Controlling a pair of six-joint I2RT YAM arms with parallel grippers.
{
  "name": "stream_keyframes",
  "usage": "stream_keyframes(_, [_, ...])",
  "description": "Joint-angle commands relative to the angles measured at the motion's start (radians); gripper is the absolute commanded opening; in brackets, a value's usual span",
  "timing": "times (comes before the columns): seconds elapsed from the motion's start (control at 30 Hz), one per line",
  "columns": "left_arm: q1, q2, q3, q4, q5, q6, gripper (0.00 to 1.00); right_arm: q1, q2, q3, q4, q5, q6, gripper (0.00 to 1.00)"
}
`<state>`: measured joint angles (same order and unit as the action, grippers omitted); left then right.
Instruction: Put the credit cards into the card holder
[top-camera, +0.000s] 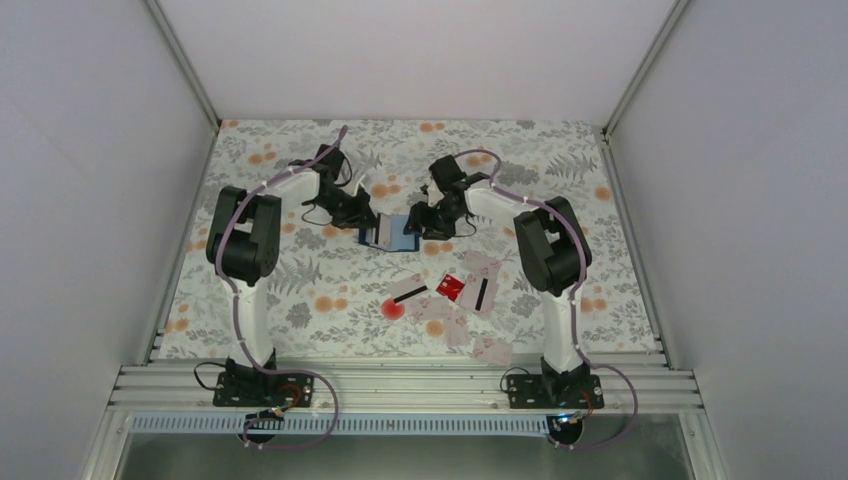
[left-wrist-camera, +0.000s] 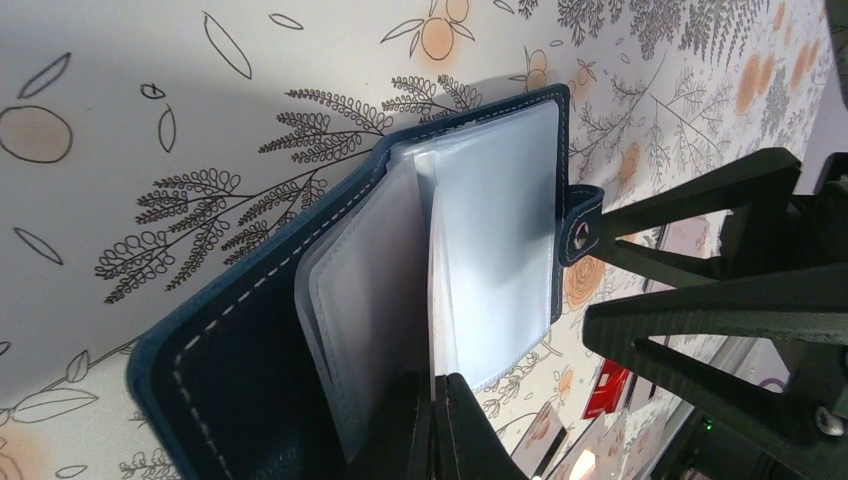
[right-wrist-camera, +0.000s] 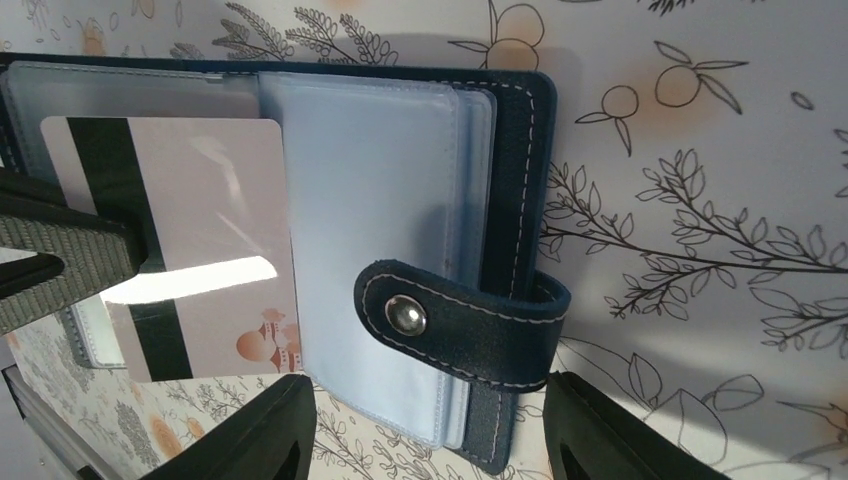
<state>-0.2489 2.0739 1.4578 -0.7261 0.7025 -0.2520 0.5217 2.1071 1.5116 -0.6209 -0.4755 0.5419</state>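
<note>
The card holder (top-camera: 388, 234) lies open on the flowered cloth between my two grippers, its pale clear pockets (left-wrist-camera: 500, 230) facing up. My left gripper (left-wrist-camera: 437, 400) is shut on a pale pink credit card (right-wrist-camera: 205, 230) with a black stripe. The card stands on edge among the pockets and looks like a thin white line in the left wrist view. My right gripper (right-wrist-camera: 430, 435) is open, one finger on each side of the holder's snap tab (right-wrist-camera: 460, 320). Several loose credit cards (top-camera: 480, 293), one of them red (top-camera: 450, 286), lie nearer the arm bases.
White walls close in the cloth (top-camera: 300, 300) on the left, right and back. A metal rail (top-camera: 400, 385) carrying both arm bases runs along the near edge. The loose cards spread from the middle toward the right base.
</note>
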Motion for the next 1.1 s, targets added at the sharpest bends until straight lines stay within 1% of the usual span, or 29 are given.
stream_keyframes(0.0, [0.004,0.038,-0.006,0.007,0.037,-0.015,0.02,0.009,0.033,0.015,0.02,-0.019,0.001,0.58])
stream_keyframes(0.23, [0.005,0.05,-0.001,0.008,0.052,-0.016,0.02,0.013,0.041,0.003,0.025,-0.027,-0.004,0.56])
stream_keyframes(0.37, [0.007,0.054,-0.002,0.006,0.048,-0.021,0.02,0.014,0.044,-0.002,0.029,-0.032,-0.005,0.53])
stream_keyframes(0.67, [0.016,0.065,0.009,-0.013,0.022,-0.029,0.02,0.016,0.045,-0.011,0.029,-0.033,-0.007,0.52])
stream_keyframes(0.8, [0.023,0.059,-0.007,0.01,0.046,-0.039,0.02,0.017,0.047,-0.014,0.03,-0.036,-0.009,0.52])
stream_keyframes(1.07, [0.023,0.08,0.019,0.018,0.061,-0.044,0.02,0.021,0.05,-0.014,0.03,-0.036,-0.011,0.52])
